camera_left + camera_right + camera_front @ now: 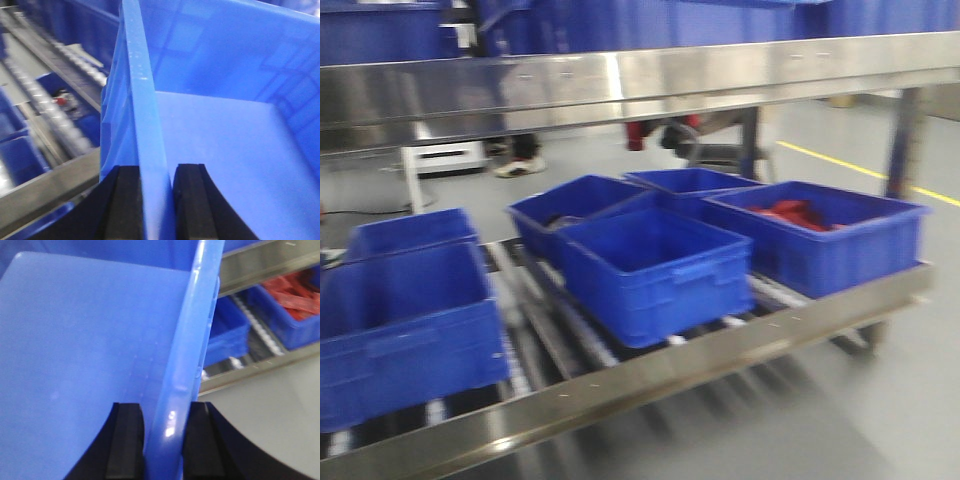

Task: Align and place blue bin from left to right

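- Steel roller rack [720, 350], smeared by motion blur across the whole front view, cut off at its left end by the picture edge.
- Upper shelf [620, 85] of steel above, carrying more blue crates cropped at the top and too cropped to count.
- One blue bin [225, 150] gripped by both arms, empty inside, filling both wrist views and showing only inner floor, walls and rims. Rack visible past it on either side; impossible to tell whether resting on anything, and not identifiable in the front view.
- Six other bins [650, 270] counted on the rack: two at the left end, one behind the other, the nearer cropped; three clustered mid-rack; one at the right end.
- Left gripper [157, 200]: parted only by the wall's thickness, black pads pressed to both faces of the blue bin's left wall, tips in frame.
- Right gripper [162, 440]: same narrow pinch on the opposite wall, pads touching both faces.
- Red items [795, 213] inside the right-end bin, too blurred to name.
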### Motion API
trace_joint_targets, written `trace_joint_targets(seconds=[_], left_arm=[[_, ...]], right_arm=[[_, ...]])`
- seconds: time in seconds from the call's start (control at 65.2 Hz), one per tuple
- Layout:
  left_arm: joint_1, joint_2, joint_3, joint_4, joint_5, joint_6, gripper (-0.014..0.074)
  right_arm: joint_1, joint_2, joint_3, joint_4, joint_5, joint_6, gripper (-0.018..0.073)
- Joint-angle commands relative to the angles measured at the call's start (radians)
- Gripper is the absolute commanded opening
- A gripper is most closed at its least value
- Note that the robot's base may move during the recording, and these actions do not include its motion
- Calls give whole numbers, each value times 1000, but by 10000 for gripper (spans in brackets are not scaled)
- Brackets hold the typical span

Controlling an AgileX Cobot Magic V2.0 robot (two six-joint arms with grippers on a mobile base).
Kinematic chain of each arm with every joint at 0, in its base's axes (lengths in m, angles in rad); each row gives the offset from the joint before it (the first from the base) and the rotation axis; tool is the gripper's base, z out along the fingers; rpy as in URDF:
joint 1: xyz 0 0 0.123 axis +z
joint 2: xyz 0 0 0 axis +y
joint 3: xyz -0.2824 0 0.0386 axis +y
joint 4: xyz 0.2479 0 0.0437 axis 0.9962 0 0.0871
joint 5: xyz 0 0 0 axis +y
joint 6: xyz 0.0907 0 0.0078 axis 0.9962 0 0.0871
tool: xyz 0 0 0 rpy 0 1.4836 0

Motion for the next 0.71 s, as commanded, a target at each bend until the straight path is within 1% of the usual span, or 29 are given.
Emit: trace_joint_targets(seconds=[0.0,0.69], left_arm=[[-5,-24,-18,-22,-109,15,-111],[-5,-24,-18,-22,-109,15,-111]], right_arm=[[5,-23,-16,2,-90,-39,-70],[5,-23,-16,2,-90,-39,-70]])
